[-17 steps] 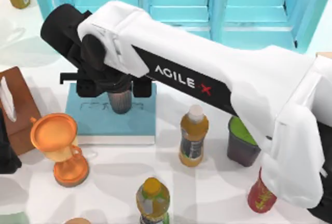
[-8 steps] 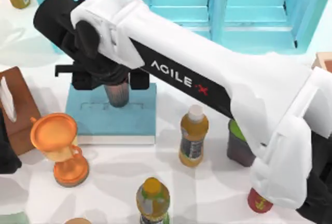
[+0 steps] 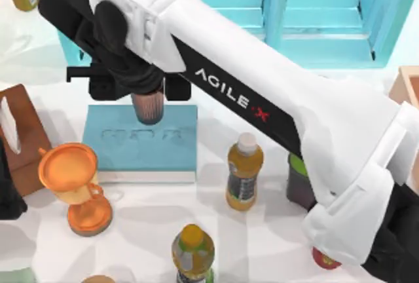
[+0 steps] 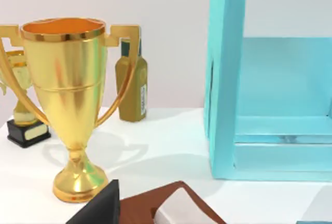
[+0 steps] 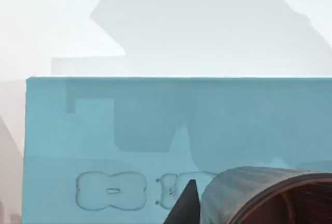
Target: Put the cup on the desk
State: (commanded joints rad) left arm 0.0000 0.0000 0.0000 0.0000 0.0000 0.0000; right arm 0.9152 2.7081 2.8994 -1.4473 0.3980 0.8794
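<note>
The right gripper (image 3: 149, 93) hangs with its fingers clamped on the cup (image 3: 148, 107), which sits between them, raised above the far edge of the light-blue book (image 3: 141, 142) on the desk (image 3: 262, 230); the left arm is parked at the table's left edge; its finger state cannot be told.

So the cup (image 3: 148, 107) is a small dark brown-grey tumbler, no handle, with faint vertical ribbing down its side. In the top view it sits in the upper left of the frame, upright, its upper part hidden and only the lower body poking out, right over the far edge of the light-blue book. In the right wrist view the cup (image 5: 270, 195) is at the lower right, and you can see its thin rim and reddish-brown inside. The desk (image 3: 262, 230) is a broad white tabletop with faint grey mottling, spreading across the lower part of the top view.
</note>
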